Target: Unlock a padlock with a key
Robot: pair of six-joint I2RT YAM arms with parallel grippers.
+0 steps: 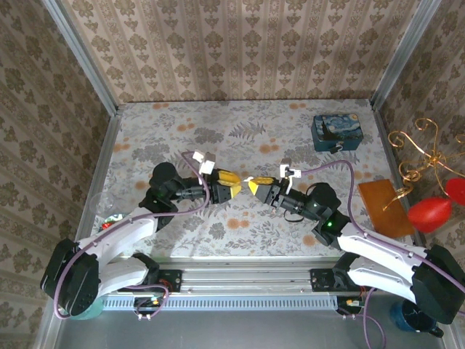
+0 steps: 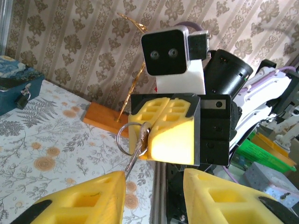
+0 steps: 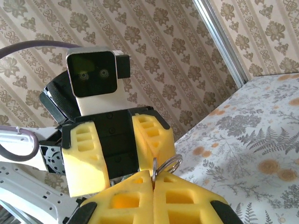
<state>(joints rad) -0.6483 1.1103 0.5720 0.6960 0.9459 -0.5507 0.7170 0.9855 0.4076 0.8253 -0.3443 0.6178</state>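
A robot lab cell dressed up to look like a room at home.

Damask wallpaper panels (image 1: 240,51) stand on three sides of the table, yet they are held in bare aluminium posts (image 1: 83,58) at its far corners. A floral-print cover (image 1: 218,120) lies over the table, and a slotted aluminium rail (image 1: 240,280) runs along its near edge. The left arm (image 1: 123,236) and right arm (image 1: 378,251) are bolted to that rail, with cables trailing. Household props sit toward the right edge: a blue swirl-painted tin (image 1: 336,131), a wooden block (image 1: 385,207) and a gilt wire ornament (image 1: 421,149). Beyond that edge the left wrist view shows what may be a green basket (image 2: 261,151) among blurred clutter.
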